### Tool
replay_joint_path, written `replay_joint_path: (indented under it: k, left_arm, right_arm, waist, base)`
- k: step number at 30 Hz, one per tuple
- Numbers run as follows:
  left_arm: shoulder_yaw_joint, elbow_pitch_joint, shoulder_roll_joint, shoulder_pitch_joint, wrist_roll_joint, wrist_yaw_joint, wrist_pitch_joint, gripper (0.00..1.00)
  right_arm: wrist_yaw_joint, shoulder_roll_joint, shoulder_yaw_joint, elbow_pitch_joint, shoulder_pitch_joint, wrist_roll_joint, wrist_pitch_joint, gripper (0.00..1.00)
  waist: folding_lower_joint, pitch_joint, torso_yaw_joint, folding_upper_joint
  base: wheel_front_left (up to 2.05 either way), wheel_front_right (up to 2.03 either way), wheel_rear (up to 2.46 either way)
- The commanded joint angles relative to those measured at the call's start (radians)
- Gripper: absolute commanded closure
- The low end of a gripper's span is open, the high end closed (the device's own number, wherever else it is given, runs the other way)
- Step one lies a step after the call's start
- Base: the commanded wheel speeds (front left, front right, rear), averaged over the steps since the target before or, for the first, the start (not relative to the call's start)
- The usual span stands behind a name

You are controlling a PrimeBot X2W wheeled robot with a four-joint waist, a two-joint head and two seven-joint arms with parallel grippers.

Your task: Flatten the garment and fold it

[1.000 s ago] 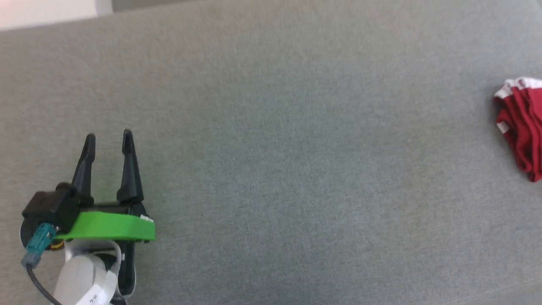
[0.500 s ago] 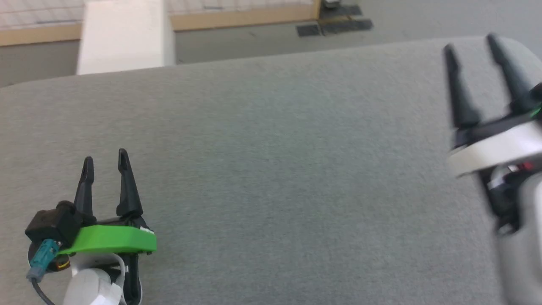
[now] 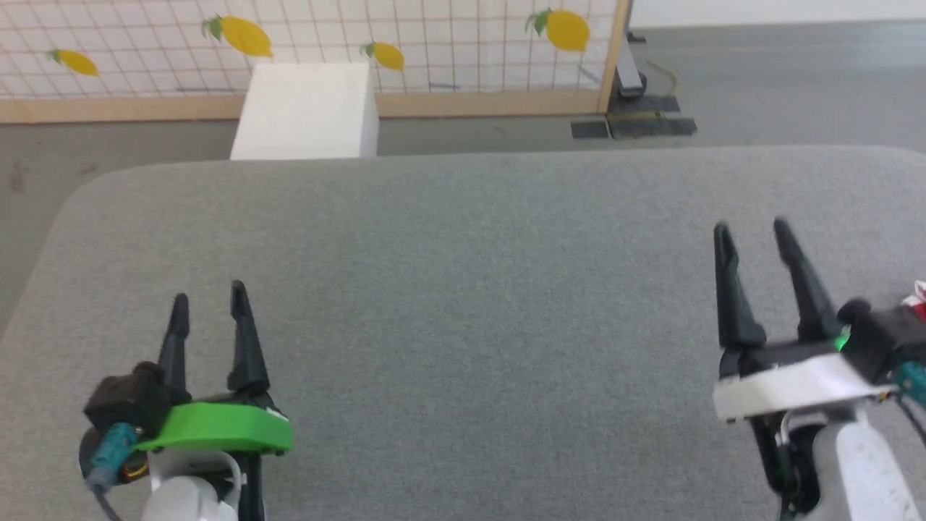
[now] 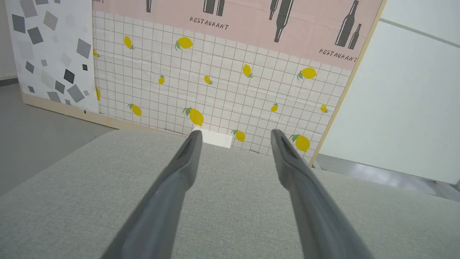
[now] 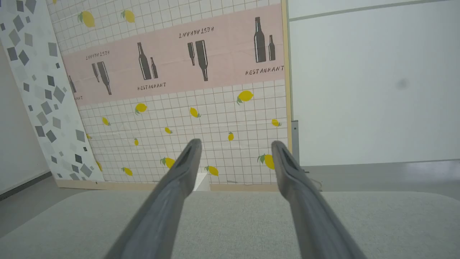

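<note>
A small red and white sliver of the garment (image 3: pixel 919 302) peeks in at the right edge of the head view, behind my right wrist; the rest of it is out of view. My left gripper (image 3: pixel 210 293) hovers open over the grey padded surface (image 3: pixel 463 289) at the lower left, nothing between its fingers. At the lower right my right gripper (image 3: pixel 751 226) is open and empty too. The left wrist view shows the left gripper (image 4: pixel 235 133) spread over bare grey fabric. The right gripper (image 5: pixel 236 143) points past the surface's far edge.
Beyond the surface's far edge stands a white box (image 3: pixel 304 108) on the grey floor. Behind it is a tiled panel with lemons (image 3: pixel 434 43) on a wooden frame. The surface's left corner (image 3: pixel 79 195) is rounded.
The head camera has swung and tilted up, bringing the far edge and wall into view. The right gripper has come into the picture. The garment is now almost out of view at the right edge.
</note>
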Motion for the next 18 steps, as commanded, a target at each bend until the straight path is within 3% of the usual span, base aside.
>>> replay_joint_path:
  k: [1, 11, 18]
  left_arm:
    - [-0.01, 0.004, -0.007, 0.017, 0.027, 0.005, -0.004, 0.0]
    - [-0.066, 0.011, -0.025, 0.045, 0.096, 0.013, -0.005, 0.0]
    - [-0.077, 0.031, -0.029, 0.07, 0.093, -0.004, -0.005, 0.0]
  right_arm:
    - [-0.001, 0.001, -0.001, 0.02, 0.02, 0.011, -0.017, 0.0]
    - [-0.001, 0.001, 0.032, 0.11, 0.078, 0.006, -0.061, 0.0]
    - [-0.001, 0.002, 0.04, 0.118, 0.1, 0.008, -0.064, 0.0]
  waist:
    - [0.0001, -0.024, 0.016, 0.0]
    - [0.0001, -0.035, 0.018, 0.0]
    - [0.0001, -0.035, 0.011, 0.0]
  base:
    - [0.0, 0.0, 0.0]
    - [0.0, 0.0, 0.0]
    - [0.0, 0.0, 0.0]
